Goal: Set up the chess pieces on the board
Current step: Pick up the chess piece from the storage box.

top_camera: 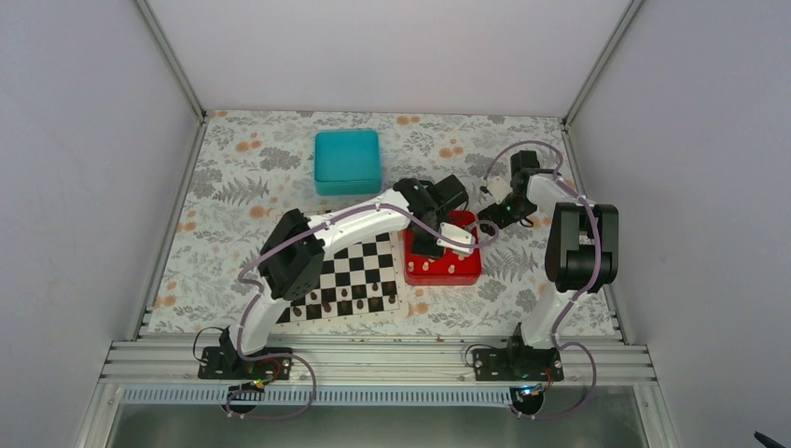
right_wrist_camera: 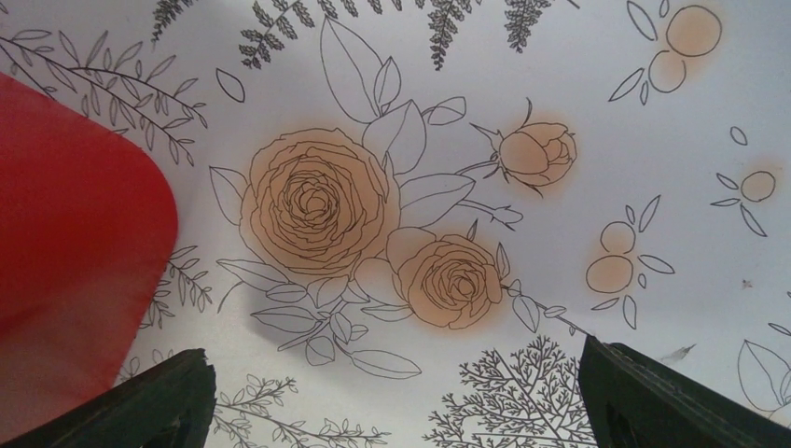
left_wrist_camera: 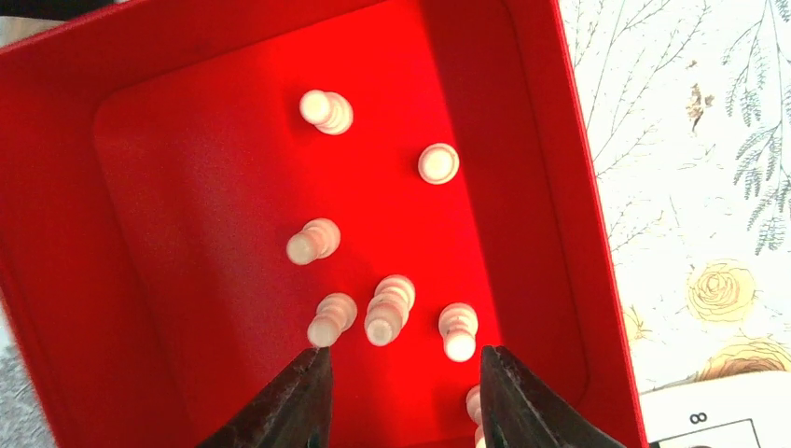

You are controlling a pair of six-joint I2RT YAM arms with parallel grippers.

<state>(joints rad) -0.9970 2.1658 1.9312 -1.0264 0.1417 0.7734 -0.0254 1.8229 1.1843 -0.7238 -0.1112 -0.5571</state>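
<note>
The left pincer is hovering part-spread, pinching nothing, over the cream chess pieces standing upright in the red tray. The board beside it is showing only dark pieces on its near rows, so the cream setup looks barely begun. The right pincer is hanging wide apart over the floral table.

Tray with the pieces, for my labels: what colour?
Bright red tray, best seen from the left wrist.
</note>
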